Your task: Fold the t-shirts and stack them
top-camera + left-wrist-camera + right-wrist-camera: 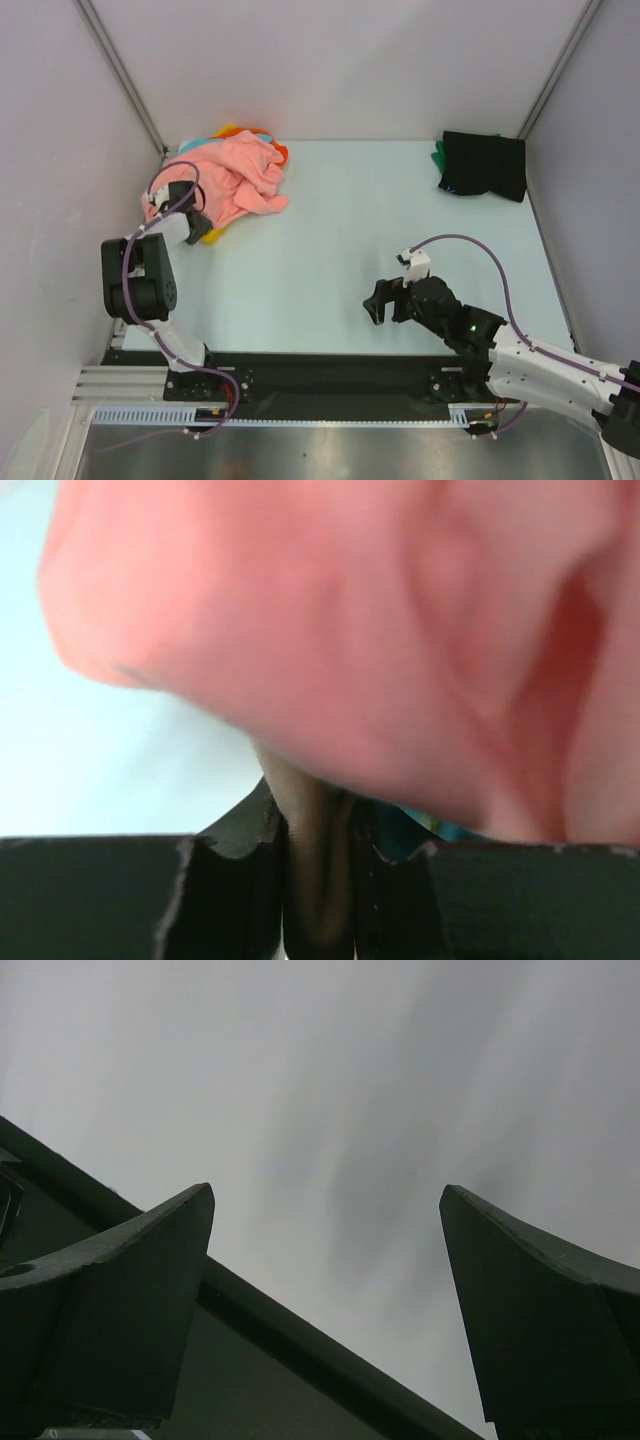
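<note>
The left tool (197, 228) was pinched on a shadowed fold of the crumpled salmon-pink cloth t-shirt (240, 180), its dark fingers (100, 900) nearly together and the cloth filling its wrist view. That shirt lay heaped at the far left corner of the pale worktop (350, 220), with orange cloth (282, 153) peeking out behind it. The right tool (380, 303) hung spread wide apart over the near middle. At the far right sat a folded black cloth t-shirt (487, 166), with green cloth (438, 156) showing at its left edge.
</note>
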